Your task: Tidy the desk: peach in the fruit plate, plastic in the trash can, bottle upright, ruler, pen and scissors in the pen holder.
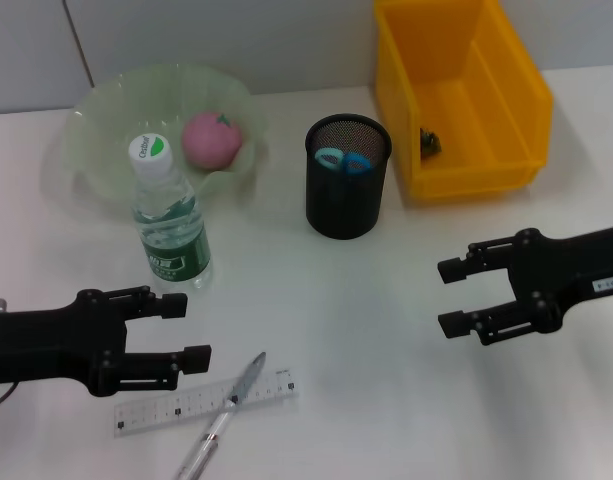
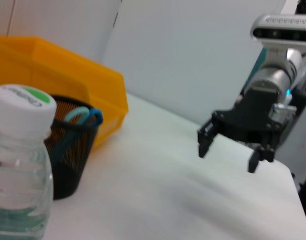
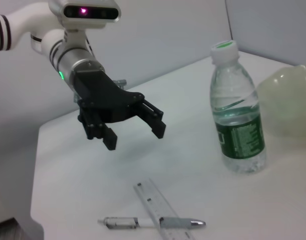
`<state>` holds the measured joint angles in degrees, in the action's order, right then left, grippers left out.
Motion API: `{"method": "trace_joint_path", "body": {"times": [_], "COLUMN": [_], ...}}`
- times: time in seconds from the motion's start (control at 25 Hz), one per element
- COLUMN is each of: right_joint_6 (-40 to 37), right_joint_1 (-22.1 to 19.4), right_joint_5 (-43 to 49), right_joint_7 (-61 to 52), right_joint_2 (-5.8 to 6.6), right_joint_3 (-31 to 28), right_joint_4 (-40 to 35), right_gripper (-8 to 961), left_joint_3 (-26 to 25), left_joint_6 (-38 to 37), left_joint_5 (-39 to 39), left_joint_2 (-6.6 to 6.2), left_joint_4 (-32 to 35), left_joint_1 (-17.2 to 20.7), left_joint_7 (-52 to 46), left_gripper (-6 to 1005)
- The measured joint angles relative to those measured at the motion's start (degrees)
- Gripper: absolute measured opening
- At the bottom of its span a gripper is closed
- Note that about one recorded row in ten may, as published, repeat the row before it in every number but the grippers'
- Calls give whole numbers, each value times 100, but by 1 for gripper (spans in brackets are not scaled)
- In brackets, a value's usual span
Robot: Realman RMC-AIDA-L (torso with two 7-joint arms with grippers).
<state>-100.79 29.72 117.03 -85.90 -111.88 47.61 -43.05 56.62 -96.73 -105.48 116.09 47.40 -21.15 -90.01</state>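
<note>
Nearest the front edge of the desk (image 1: 386, 300), towards its left corner, the ruler (image 1: 201, 400) lies flat with the pen (image 1: 224, 418) slanted across it, touching; these look to be what is left to put away. The left gripper (image 1: 176, 330) hangs just above and beside them, jaws spread and holding nothing; the right gripper (image 1: 449, 296) hovers well apart near the right edge, likewise spread and empty. To do this step well, I judge the left gripper should take the pen first, since it rests on top; close across the barrel near its middle, lift straight so the ruler is not dragged, then tip it dark end down into the pen holder (image 1: 347, 178). The ruler is clear plastic with black marks, thin and flat to the desk, so it may need sliding to the edge to be gripped. Farther back, the bottle (image 1: 169, 222) stands upright; the scissors (image 1: 343, 160) show blue loops in the pen holder; the peach (image 1: 211, 138) sits in the fruit plate (image 1: 96, 120); the plastic (image 1: 429, 142) lies in the trash can (image 1: 506, 90) at the far right corner.
</note>
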Motion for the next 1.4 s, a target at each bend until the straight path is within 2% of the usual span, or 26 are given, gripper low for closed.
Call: {"method": "trace_joint_path", "body": {"times": [0.16, 0.32, 0.6, 0.8, 0.92, 0.96, 1.0, 1.12, 1.16, 1.2, 1.24, 1.4], "right_joint_6": [17, 38, 174, 169, 136, 132, 130, 140, 140, 145, 145, 93], "right_joint_1": [278, 512, 677, 774, 832, 843, 851, 862, 862, 844, 844, 818], "right_joint_5": [371, 585, 685, 835, 873, 883, 896, 958, 958, 960, 960, 962], "right_joint_7": [-418, -745, -861, -926, -965, -971, -977, -1007, -1007, -1008, -1008, -1016], "right_joint_2": [8, 30, 67, 98, 113, 113, 114, 145, 145, 169, 169, 209], "right_joint_3": [24, 17, 31, 36, 66, 71, 72, 72, 72, 71, 71, 65], "right_joint_4": [-107, -105, 43, 85, 86, 87, 87, 87, 87, 87, 87, 82], "right_gripper": [750, 750, 750, 750, 750, 750, 750, 750, 750, 750, 750, 749], "left_joint_3": [1, -20, -3, 62, 418, 765, 765, 1509, 1509, 1777, 1777, 2341], "left_joint_6": [-128, -130, -109, -46, 223, 459, 459, 851, 851, 1013, 1013, 1372], "left_joint_5": [-428, -805, -1215, -1562, -1601, -1604, -1604, -1607, -1607, -1607, -1607, -1746], "left_joint_2": [75, 175, 188, 241, 248, 244, 244, 248, 248, 249, 249, 242], "left_joint_4": [424, 545, 549, 603, 692, 835, 835, 1146, 1146, 1246, 1246, 1473], "left_joint_1": [-100, -195, -280, -413, -452, -457, -457, -518, -518, -548, -548, -689], "left_joint_7": [-396, -464, -624, -678, -744, -812, -812, -991, -991, -1087, -1087, -1381], "left_gripper": [761, 760, 759, 758, 758, 758, 757, 757, 757, 757, 756, 756]}}
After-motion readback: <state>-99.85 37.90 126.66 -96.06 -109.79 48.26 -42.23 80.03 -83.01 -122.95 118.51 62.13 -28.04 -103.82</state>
